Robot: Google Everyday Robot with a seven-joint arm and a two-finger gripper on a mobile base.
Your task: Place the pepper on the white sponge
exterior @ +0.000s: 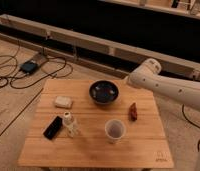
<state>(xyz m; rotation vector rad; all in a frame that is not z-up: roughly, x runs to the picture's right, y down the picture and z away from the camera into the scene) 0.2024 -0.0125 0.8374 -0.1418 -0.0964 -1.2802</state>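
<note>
The small red-brown tapered pepper (134,111) lies right of the dark round bowl (103,92), and the off-white rectangular sponge (63,102) lies left of it. The end effector (130,80) hovers by the bowl's right rim; I cannot tell its state.

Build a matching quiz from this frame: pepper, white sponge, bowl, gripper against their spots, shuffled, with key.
Things
1. pepper
2. white sponge
3. bowl
4. gripper

Places
A. left part of the table, behind the black flat item
B. over the table's far right edge, just right of the bowl
C. right part of the table, lying apart from the cup
D. far middle of the table

Pairs: 1-C, 2-A, 3-D, 4-B
</note>
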